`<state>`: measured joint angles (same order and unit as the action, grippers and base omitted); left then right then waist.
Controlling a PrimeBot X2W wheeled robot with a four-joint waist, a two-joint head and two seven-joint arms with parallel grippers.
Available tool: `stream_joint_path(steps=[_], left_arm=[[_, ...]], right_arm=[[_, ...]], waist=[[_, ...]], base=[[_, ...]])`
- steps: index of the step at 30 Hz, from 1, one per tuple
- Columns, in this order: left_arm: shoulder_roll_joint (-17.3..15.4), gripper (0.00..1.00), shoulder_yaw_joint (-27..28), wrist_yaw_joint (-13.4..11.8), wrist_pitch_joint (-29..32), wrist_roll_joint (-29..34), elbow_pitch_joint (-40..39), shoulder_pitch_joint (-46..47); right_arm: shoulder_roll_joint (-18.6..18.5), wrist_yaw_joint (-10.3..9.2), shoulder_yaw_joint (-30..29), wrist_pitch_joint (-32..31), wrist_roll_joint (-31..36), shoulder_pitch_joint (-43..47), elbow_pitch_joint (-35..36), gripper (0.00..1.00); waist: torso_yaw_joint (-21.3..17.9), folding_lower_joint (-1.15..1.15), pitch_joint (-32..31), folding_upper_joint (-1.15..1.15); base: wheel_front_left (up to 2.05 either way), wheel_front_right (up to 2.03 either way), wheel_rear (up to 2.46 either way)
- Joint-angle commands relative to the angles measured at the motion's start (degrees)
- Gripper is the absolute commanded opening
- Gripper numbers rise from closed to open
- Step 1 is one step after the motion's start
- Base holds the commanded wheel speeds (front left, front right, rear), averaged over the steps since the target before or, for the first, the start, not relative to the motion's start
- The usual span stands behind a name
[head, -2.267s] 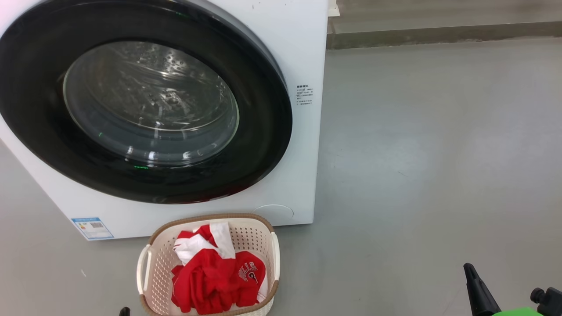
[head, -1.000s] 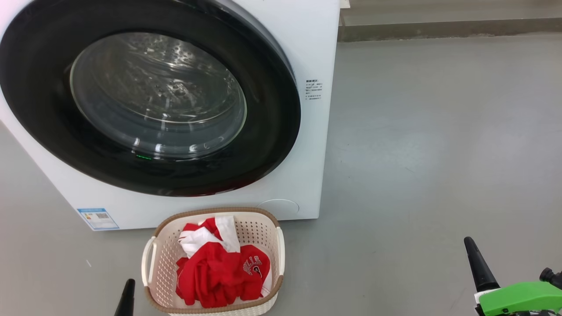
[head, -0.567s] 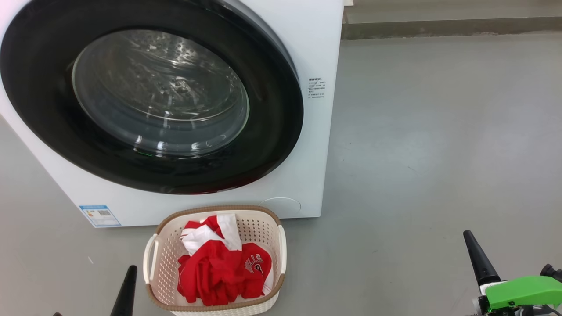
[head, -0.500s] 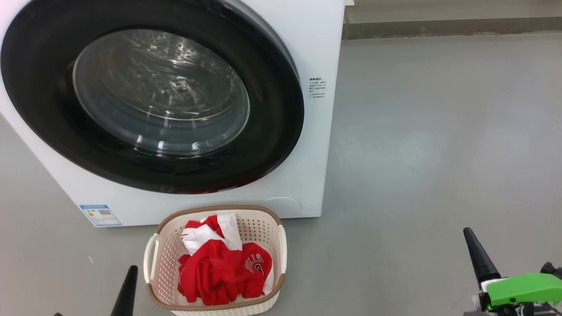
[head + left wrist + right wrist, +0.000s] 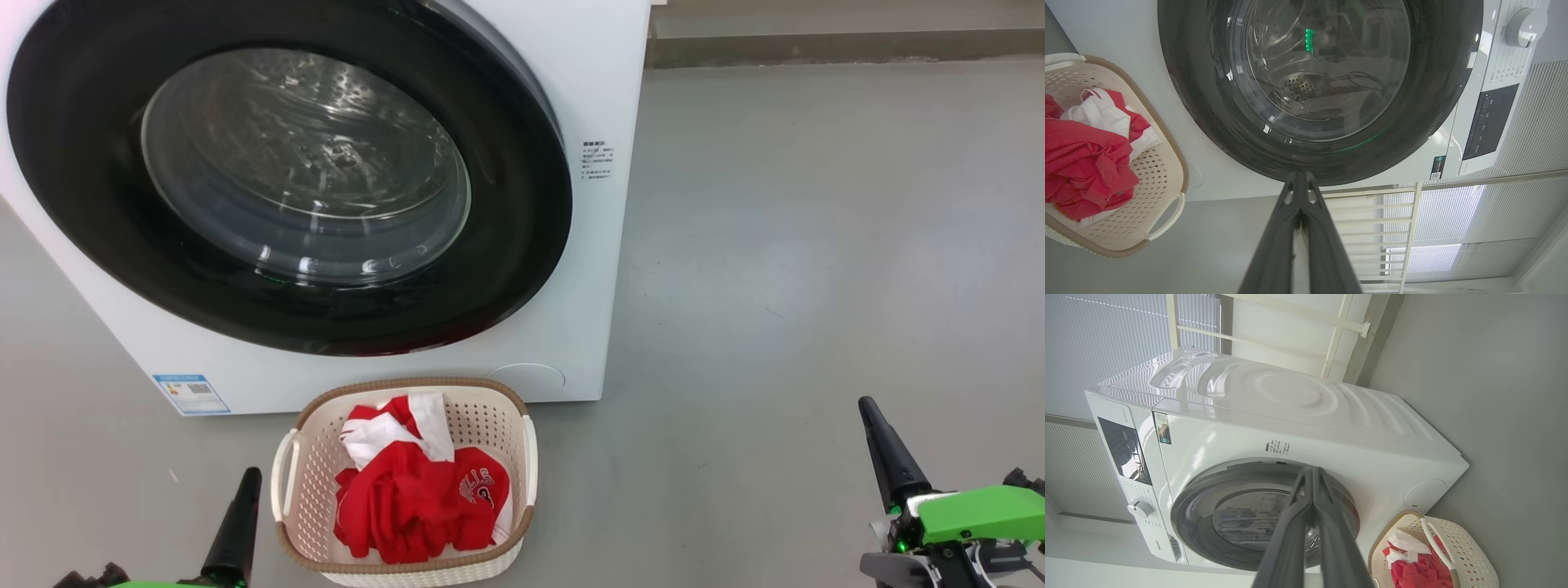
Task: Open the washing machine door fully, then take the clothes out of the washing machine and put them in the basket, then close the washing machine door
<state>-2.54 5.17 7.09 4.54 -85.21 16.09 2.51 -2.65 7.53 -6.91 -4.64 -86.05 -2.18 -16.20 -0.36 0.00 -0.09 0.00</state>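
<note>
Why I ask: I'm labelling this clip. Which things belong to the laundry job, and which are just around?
Part of the job:
- washing machine
- washing machine door, shut
- clothes, lying in the basket
- basket

Just around:
- blue label sticker
- control dial
- window blinds
- grey floor

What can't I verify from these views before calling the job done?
Leftover cloth inside: head view, reflections on the washing machine door glass blur it.
Door latch: head view, the black rim covers it; the upper edge cuts off the door's top.
Basket bottom: head view, the clothes cover it.
Printed text beside the door: head view, too small to read.
</note>
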Motion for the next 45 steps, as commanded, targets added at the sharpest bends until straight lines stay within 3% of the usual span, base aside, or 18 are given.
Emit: stream_joint_path(steps=[1, 9, 45], left_arm=[[-0.38, 0.00, 1.40, 0.37, 0.64, -1.91, -1.71, 2.60], [-0.33, 0.00, 1.37, 0.40, 1.95, -6.93, -2.06, 3.68], [-0.33, 0.00, 1.36, 0.40, 1.95, -6.96, -2.06, 3.68]], right_arm=[[-0.35, -0.03, 0.60, -0.51, -1.57, -2.92, 1.87, 0.00], [-0.25, -0.04, 0.36, -1.86, -6.07, -4.00, 2.18, 0.00], [-0.24, -0.04, 0.34, -1.88, -6.07, -4.00, 2.18, 0.00]], waist=[[0.06, 0.00, 0.04, 0.00], [0.36, 0.00, 0.26, 0.00], [0.36, 0.00, 0.26, 0.00]], base=[[0.00, 0.00, 0.00], [0.00, 0.00, 0.00], [0.00, 0.00, 0.00]])
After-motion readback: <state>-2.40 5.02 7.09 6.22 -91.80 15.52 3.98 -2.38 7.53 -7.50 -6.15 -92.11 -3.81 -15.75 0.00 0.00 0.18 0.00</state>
